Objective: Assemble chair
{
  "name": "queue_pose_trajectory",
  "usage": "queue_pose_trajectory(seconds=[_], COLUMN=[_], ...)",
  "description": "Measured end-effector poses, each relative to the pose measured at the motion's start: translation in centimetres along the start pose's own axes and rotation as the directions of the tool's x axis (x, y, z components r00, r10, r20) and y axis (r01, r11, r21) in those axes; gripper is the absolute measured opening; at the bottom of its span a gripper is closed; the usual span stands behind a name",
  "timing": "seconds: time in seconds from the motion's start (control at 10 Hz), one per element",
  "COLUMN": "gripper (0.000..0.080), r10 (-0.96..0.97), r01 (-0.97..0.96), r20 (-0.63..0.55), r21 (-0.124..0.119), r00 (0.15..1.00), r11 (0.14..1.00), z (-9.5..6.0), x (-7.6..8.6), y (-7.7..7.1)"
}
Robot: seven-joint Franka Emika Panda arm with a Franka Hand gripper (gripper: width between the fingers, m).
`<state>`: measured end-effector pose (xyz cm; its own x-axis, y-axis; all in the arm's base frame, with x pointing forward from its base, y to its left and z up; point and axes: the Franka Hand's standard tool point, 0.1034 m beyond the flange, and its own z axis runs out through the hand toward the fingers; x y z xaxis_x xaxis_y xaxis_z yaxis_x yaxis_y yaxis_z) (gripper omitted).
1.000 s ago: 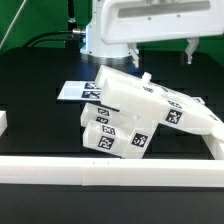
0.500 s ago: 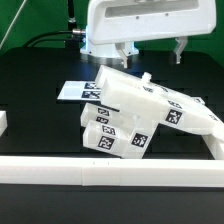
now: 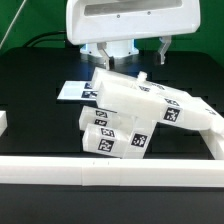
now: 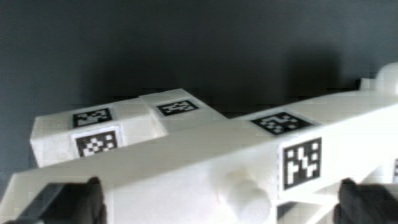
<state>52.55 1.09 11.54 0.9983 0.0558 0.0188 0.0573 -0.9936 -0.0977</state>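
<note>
Chair (image 3: 135, 105) tilted, just below wide-spread fingers (image 3: 163, 48), not gripped

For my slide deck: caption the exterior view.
Open gripper hovers above the tagged white chair assembly resting tilted on the black table.

No words, numbers or brand names can be read anywhere. The only markings are small black-and-white square tags (image 3: 172, 115) with pixel-like patterns rather than letters. They sit on the white chair pieces (image 3: 130, 100) at the centre of the exterior view and on the flat marker board (image 3: 68, 92) at centre left. The wrist view shows several of the chair's tags up close.
</note>
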Motion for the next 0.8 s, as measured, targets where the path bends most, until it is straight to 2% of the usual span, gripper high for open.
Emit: queue_pose_trajectory(seconds=[0.3,0.5,0.8], gripper=[0.0649,0.0649,0.0649], r10=[-0.007,-0.006,0.003], r01=[0.008,0.006,-0.003], r20=[0.008,0.005,0.004], r21=[-0.004,-0.002,0.012], r00=[1.000,1.000,1.000], r11=[1.000,1.000,1.000], z=[0.6,0.3,-0.4], x=[0.0,-0.1,-2.1], y=[1.5,1.4,1.0])
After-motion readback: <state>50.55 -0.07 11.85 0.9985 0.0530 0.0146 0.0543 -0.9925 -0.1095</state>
